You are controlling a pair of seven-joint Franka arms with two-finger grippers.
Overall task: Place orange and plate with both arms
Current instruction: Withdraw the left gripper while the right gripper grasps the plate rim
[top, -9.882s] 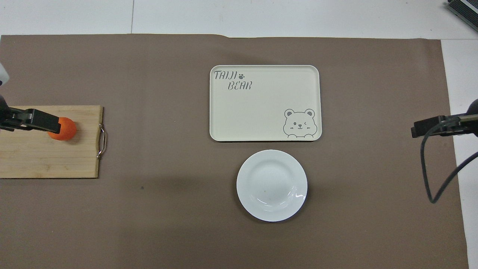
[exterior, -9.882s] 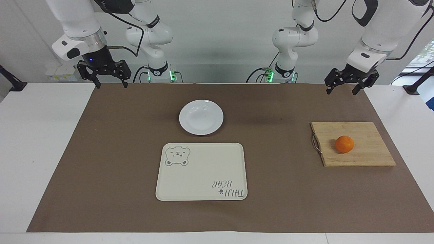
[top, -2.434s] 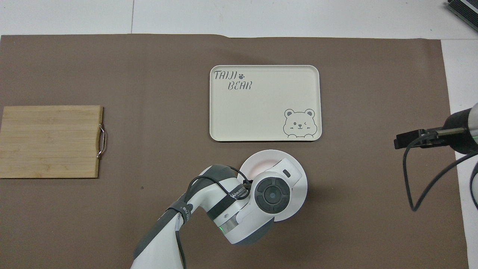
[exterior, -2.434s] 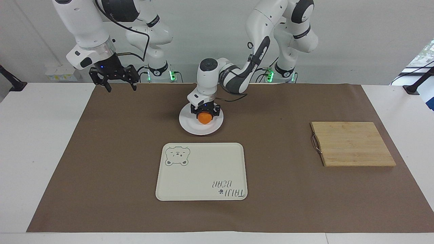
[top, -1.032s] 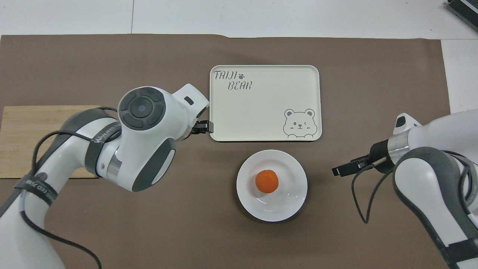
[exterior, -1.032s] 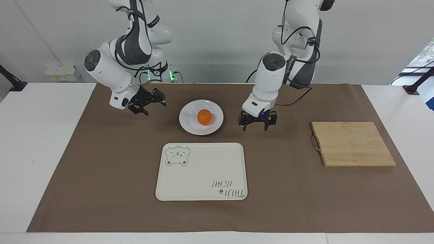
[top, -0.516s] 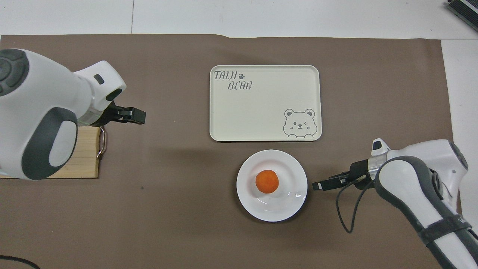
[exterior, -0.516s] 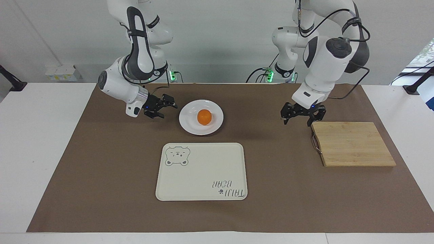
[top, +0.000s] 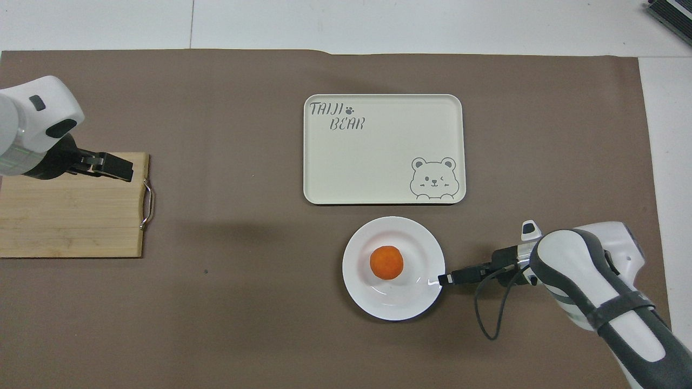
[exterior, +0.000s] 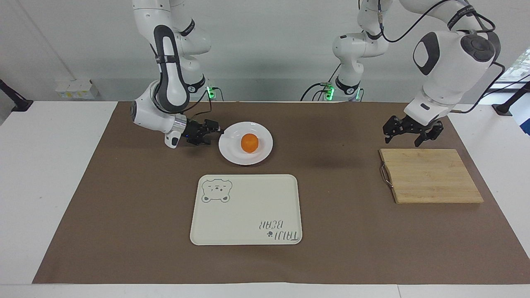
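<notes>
The orange [exterior: 249, 143] lies in the middle of the white plate [exterior: 232, 154] on the brown mat; both also show in the overhead view, the orange [top: 386, 262] on the plate [top: 411, 302]. My right gripper [exterior: 215, 136] lies low and slanted down at the plate's rim, on the side toward the right arm's end of the table, open, its tips at the rim [top: 446, 279]. My left gripper [exterior: 412, 134] is open and empty, up over the edge of the wooden cutting board [exterior: 430, 176]. In the overhead view it [top: 121, 168] covers the board's corner.
A cream bear-print tray [exterior: 246, 209] lies just farther from the robots than the plate. The cutting board [top: 70, 205] with a metal handle lies toward the left arm's end. Two smaller white arms with green lights [exterior: 190, 87] stand at the back.
My right gripper has moved in to the plate's rim. My left gripper has drawn away toward the cutting board and risen. The orange has moved from the cutting board to the plate; the plate has not moved.
</notes>
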